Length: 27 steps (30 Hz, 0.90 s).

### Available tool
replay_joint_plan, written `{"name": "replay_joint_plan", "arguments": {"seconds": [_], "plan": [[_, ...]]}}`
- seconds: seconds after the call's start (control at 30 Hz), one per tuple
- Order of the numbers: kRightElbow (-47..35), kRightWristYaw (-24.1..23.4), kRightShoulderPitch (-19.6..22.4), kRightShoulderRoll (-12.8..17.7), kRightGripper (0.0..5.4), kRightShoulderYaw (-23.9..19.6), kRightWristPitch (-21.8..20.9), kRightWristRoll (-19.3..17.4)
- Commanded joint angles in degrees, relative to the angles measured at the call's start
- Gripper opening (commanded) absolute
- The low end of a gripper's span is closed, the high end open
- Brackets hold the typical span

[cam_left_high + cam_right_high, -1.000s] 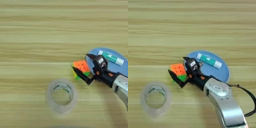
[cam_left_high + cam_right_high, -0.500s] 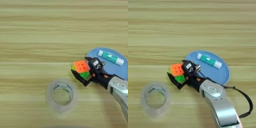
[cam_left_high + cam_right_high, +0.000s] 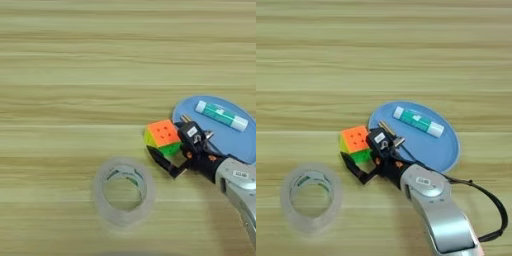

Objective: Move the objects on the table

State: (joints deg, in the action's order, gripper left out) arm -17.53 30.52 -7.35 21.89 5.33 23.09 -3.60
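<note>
Beside the blue plate [image 3: 448,150], the claw [image 3: 367,161] — fingers spread — brackets the puzzle cube [image 3: 355,143], forearm angled low.

The silver forearm [image 3: 240,182] and blue plate [image 3: 235,140] run off the left eye view's right edge

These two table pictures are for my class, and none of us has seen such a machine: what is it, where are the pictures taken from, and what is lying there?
Both pictures come from a stereo camera on a humanoid robot's head, looking down on a wooden table; the two eyes show one scene, slightly shifted sideways. The silver forearm is the robot's right arm, ending in a two-fingered black end effector. Its fingers sit either side of a small puzzle cube with orange, yellow and green faces, which lies just left of a blue plate. A white glue stick with a green label lies on the plate. A roll of clear tape lies flat nearer the camera.
</note>
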Motion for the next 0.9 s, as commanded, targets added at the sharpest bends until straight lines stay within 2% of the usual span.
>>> {"name": "replay_joint_plan", "arguments": {"seconds": [0.03, 0.63, 0.9], "plan": [[-1.9, -0.1, 1.3, 1.0, 5.39, -0.3, -2.3, 0.1], [-3.0, 2.9, -0.2, 1.5, 5.39, 0.7, -7.1, -0.1], [-2.3, 3.1, -0.1, 1.2, 5.39, 0.5, -7.8, -0.1]]}}
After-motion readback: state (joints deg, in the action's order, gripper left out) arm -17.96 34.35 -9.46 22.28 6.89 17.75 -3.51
